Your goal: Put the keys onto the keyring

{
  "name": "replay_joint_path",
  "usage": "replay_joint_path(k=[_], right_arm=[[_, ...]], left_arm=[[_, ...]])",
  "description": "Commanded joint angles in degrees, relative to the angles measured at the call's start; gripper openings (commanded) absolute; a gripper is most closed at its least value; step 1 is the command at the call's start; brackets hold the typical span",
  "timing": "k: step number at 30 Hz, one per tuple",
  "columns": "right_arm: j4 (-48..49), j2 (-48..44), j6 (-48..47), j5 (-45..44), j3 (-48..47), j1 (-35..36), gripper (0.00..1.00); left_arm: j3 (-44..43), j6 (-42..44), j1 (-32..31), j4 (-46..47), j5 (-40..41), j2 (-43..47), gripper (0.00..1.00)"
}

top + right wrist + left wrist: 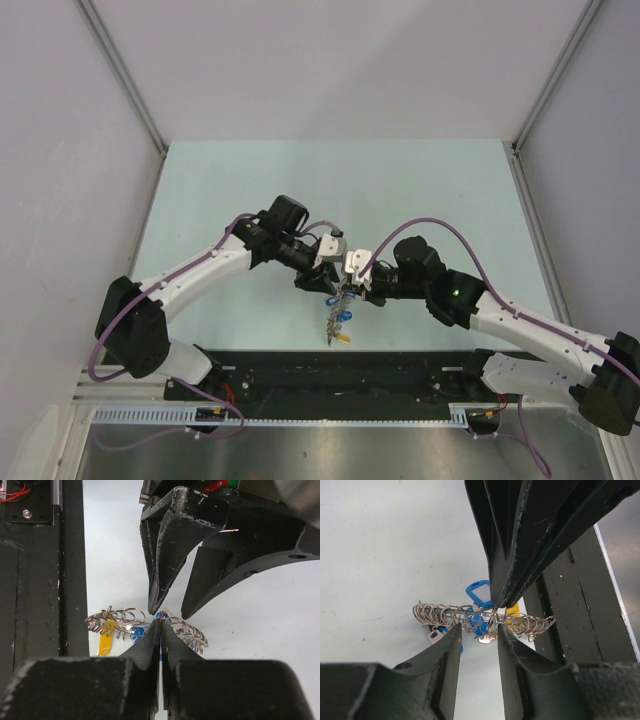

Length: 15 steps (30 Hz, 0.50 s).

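My right hand (160, 624) clenched on keyring (125, 616), fingertips pressed together over its wire near mid-span. My left hand (479, 628) released, fingers parted, tips straddling same ring from opposite side, just beside my right fingertips. Keyring viewed edge-on, small loops fringing both sides, blue tag (479, 593) and yellow tag (105, 641) among them. Whole lot sat near front edge of pale surface (250, 190). Contact with surface: could not tell.

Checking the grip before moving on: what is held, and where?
The right gripper pinches the keyring on its wire rim; the left gripper stands open around it.
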<state>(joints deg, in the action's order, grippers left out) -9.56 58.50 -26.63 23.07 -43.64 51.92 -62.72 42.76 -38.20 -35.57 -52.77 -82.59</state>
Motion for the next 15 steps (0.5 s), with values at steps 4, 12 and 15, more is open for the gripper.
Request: replay_joint_path(k=[4, 12, 15], right_arm=[[2.6, -0.1, -0.2, 1.2, -3.2, 0.5, 0.0], [2.4, 0.0, 0.0, 1.3, -3.2, 0.6, 0.0], [2.4, -0.1, 0.0, 1.2, -3.2, 0.5, 0.0]], left_arm=[[-2.7, 3.8, -0.2, -4.4, -8.9, -0.4, 0.36], [-2.6, 3.1, -0.4, -3.9, -10.2, -0.6, 0.29], [-2.6, 3.0, -0.6, -4.0, -10.6, -0.7, 0.25]])
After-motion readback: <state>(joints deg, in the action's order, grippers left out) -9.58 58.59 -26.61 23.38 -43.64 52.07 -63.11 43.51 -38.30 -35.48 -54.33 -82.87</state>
